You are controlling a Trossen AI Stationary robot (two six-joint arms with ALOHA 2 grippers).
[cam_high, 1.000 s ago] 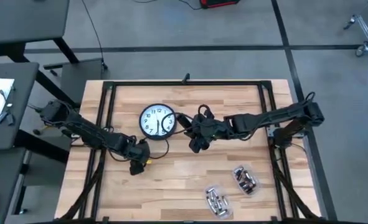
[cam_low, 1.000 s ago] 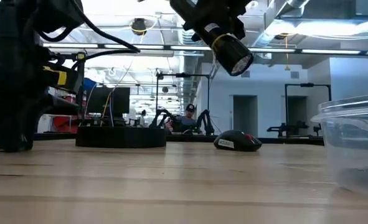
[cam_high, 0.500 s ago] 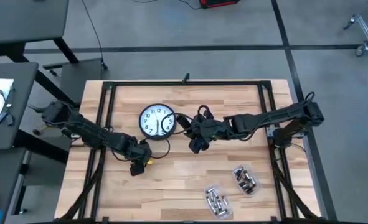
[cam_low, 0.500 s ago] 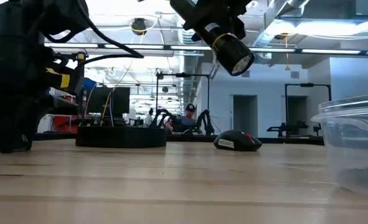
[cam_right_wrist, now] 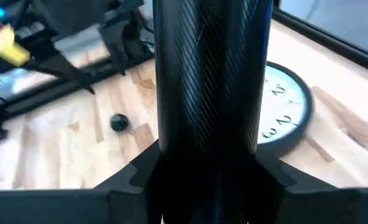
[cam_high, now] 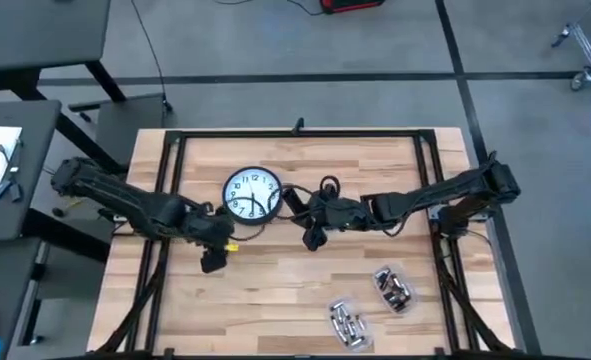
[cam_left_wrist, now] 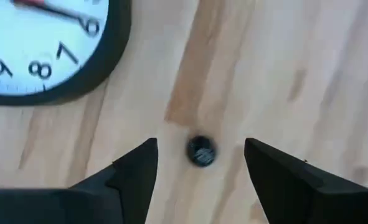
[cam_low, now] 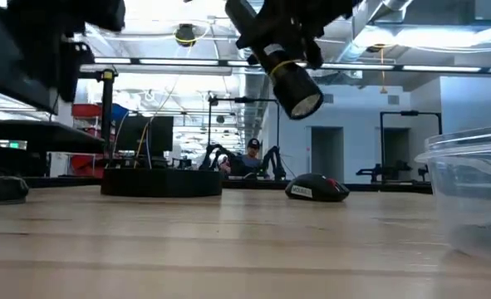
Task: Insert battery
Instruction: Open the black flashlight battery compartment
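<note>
Risks rolling the battery [cam_left_wrist: 201, 150] toward the clock [cam_left_wrist: 50, 46] if the spread left end effector [cam_left_wrist: 200, 167] descends off-centre; right end effector [cam_high: 313, 238] holds a black cylinder.

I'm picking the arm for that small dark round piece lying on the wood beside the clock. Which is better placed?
Left, probably. The left gripper hangs open directly over the small dark round piece, near the clock. The right gripper sits farther off, holding a black cylinder.

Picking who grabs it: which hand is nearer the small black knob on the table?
Left. The left hand hovers open around the black knob. The right hand is farther, beside the clock.
</note>
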